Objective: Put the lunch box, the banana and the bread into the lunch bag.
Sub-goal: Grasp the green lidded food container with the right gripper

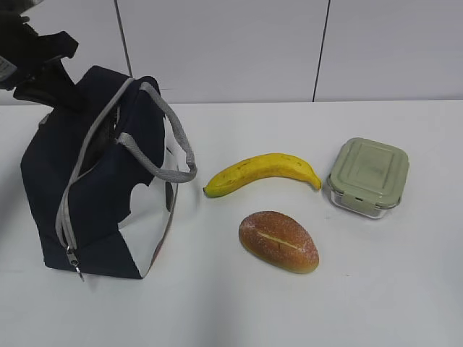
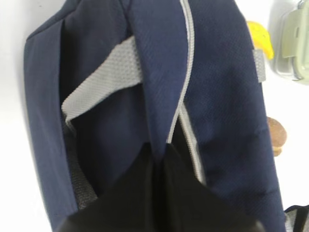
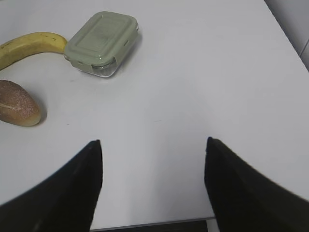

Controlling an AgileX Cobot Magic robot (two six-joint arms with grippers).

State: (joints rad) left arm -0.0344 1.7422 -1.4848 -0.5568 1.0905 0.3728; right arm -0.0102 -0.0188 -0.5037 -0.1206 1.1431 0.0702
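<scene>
The navy lunch bag (image 1: 94, 195) stands at the left, its grey handles drooping to the right. My left gripper (image 1: 61, 97) is shut on a fold of the bag's top fabric beside the grey zipper (image 2: 187, 63); in the left wrist view its black jaws (image 2: 159, 147) pinch the navy cloth (image 2: 222, 96). The zipper parts slightly near the jaws. The banana (image 1: 264, 170), the bread (image 1: 278, 241) and the green-lidded lunch box (image 1: 369, 176) lie on the table to the bag's right. My right gripper (image 3: 153, 142) is open and empty over bare table, nearer than the lunch box (image 3: 101, 43), banana (image 3: 29, 46) and bread (image 3: 17, 110).
The white table (image 1: 239, 311) meets a white panelled wall (image 1: 231, 50) at the back. Its front edge (image 3: 154, 223) shows just below my right gripper. The bag's zipper pull (image 1: 74, 262) hangs at the bag's lower front corner.
</scene>
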